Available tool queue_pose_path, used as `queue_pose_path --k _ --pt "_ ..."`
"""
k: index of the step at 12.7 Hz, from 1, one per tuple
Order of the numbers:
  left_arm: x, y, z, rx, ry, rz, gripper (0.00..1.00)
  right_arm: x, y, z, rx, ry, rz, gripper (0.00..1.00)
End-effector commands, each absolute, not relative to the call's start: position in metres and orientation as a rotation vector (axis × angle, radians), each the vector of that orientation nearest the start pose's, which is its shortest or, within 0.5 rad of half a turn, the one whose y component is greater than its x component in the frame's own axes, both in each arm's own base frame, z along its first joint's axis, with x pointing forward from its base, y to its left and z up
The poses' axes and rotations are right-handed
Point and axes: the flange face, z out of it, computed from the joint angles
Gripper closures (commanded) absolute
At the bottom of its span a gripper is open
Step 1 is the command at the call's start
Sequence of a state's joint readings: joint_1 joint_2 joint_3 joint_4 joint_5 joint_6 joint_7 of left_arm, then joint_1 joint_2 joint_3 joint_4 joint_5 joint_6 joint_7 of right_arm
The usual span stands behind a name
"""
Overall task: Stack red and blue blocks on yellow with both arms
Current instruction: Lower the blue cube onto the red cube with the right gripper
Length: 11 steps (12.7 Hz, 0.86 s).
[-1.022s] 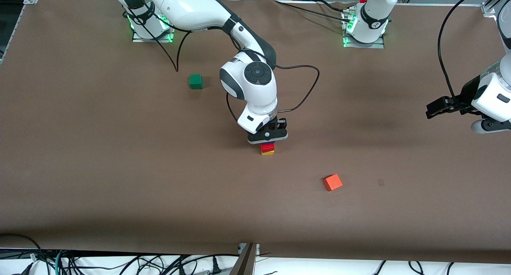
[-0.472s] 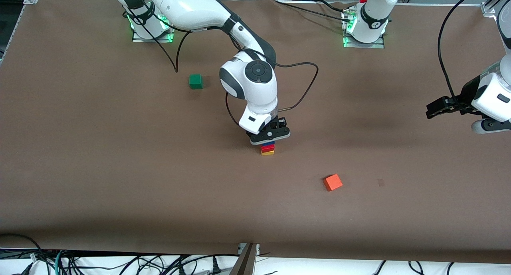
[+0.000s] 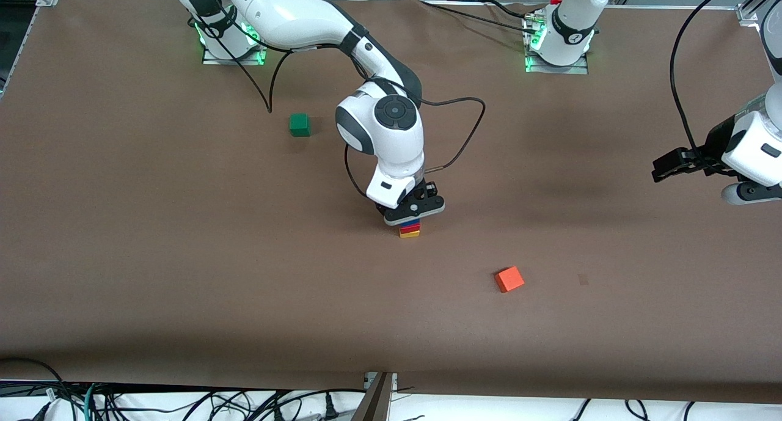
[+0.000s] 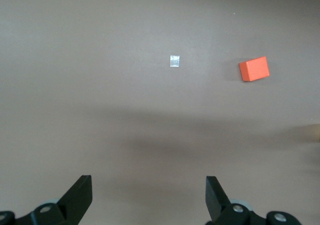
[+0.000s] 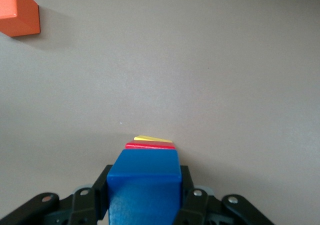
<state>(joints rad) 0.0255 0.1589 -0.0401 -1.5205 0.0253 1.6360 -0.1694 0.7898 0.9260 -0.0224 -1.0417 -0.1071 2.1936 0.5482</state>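
Observation:
Near the table's middle the yellow cube (image 3: 409, 234) sits on the table with the red cube (image 3: 410, 228) stacked on it. My right gripper (image 3: 410, 216) is shut on the blue cube (image 5: 145, 182) and holds it right over the red cube; I cannot tell if they touch. In the right wrist view only thin edges of the red cube (image 5: 150, 145) and the yellow cube (image 5: 150, 139) show past the blue one. In the front view the blue cube (image 3: 410, 223) shows as a thin strip. My left gripper (image 3: 658, 167) waits, open and empty, above the left arm's end of the table.
An orange cube (image 3: 509, 279) lies nearer the front camera than the stack, toward the left arm's end; it also shows in both wrist views (image 4: 254, 69) (image 5: 17, 12). A green cube (image 3: 299, 124) lies farther from the front camera, toward the right arm's base.
My right gripper still holds the blue cube over the red cube. The left arm has not moved.

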Motion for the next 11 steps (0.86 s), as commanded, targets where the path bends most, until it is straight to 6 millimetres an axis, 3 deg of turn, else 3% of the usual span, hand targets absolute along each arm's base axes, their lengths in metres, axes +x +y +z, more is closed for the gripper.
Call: queue_pose_path --k 1,2,5,6,7,11 --pt "0.6089 -0.0036 0.5659 -3.102 -0.232 0.048 0.0 0.5771 0.5606 0.2993 -3.03 -0.456 -0.412 0.56" --pt "0.6089 -0.0036 0.5659 -3.102 -0.232 0.048 0.0 0.5773 0.5609 0.2998 -3.027 -0.455 -0.417 0.56" --pt "0.6089 -0.0035 0.5659 -3.1 -0.232 0.048 0.0 0.5773 0.561 0.2987 -3.027 -0.456 -0.417 0.37" --pt "0.6089 -0.0027 0.5659 -3.102 -0.235 0.048 0.0 0.5773 0.561 0.2987 -3.027 -0.456 -0.417 0.24" --pt "0.6089 -0.0027 0.5659 -3.102 -0.235 0.048 0.0 0.5779 0.5604 0.2988 -3.028 -0.455 -0.418 0.0" --pt "0.6089 -0.0027 0.5659 -3.102 -0.235 0.048 0.0 0.581 0.5558 0.3011 -3.043 -0.45 -0.418 0.0"
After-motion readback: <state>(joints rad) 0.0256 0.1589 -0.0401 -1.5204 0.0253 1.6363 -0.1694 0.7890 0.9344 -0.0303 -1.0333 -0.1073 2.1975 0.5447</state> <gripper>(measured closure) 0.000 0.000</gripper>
